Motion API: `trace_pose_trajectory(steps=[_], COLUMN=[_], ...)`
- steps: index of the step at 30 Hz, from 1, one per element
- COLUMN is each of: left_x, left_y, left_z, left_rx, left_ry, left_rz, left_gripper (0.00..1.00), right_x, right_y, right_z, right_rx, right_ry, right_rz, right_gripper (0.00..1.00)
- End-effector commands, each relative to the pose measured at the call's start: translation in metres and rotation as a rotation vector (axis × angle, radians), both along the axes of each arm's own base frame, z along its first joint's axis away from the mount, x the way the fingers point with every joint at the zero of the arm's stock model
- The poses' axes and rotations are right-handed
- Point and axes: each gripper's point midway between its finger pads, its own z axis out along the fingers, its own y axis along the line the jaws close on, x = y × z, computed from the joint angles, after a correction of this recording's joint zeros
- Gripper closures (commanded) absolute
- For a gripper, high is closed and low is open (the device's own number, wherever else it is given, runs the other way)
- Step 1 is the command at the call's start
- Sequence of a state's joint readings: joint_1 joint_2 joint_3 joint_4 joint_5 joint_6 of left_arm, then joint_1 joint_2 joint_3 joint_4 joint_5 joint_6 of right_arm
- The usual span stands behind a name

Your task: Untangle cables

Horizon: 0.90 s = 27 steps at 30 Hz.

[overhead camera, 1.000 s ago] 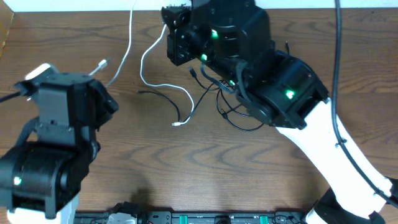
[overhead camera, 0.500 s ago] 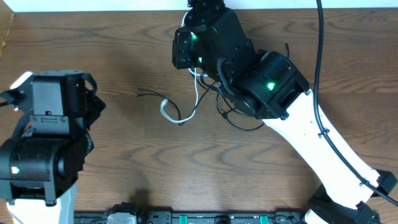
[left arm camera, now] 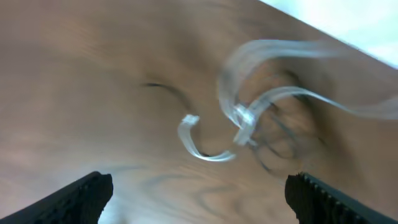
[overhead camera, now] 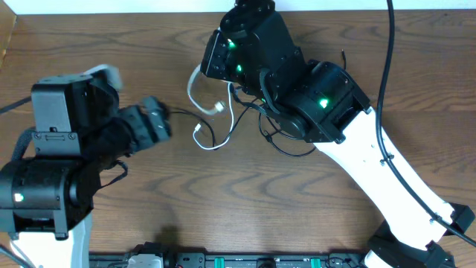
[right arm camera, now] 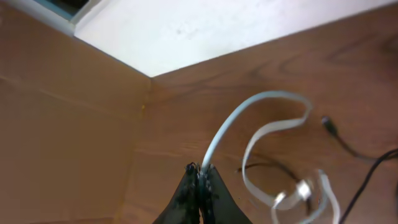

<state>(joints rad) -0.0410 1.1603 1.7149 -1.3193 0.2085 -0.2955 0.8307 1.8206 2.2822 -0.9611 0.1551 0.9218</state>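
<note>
White cable (right arm camera: 273,94), pinched by right gripper (right arm camera: 200,169)

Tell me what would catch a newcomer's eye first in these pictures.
The white cable stands out most: it loops up off the table near the far edge, pinched in the shut right gripper. Just right of it, black cables lie in a tangle. The left gripper hovers open to the left, facing the white loop.

Matt wood-grain table (overhead camera: 245,205); smooth, glossy plastic-sheathed white cable (overhead camera: 190,85).
</note>
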Motion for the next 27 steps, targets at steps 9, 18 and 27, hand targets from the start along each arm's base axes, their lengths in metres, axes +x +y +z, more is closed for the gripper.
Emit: trace_pose_trajectory(steps=[9,18,27], left_x=[0.003,0.021,0.041], left_y=[-0.068,-0.079,-0.080], left_z=[0.040,0.042,0.029], left_rx=[-0.145,-0.194,-0.203], left_ry=[-0.215,-0.235,-0.193], left_rz=[-0.466,-0.516,-0.511], left_gripper=[0.07,0.21,0.33], right_x=[-0.016,-0.025,-0.030], right_y=[0.026,0.038,0.044], right_z=[0.013,0.020,0.026], right_rx=[0.265,0.373,0.414], right_ry=[0.167,0.250,0.275], right_rz=[0.012,0.047,0.086], right_gripper=[0.98,0.98,0.98])
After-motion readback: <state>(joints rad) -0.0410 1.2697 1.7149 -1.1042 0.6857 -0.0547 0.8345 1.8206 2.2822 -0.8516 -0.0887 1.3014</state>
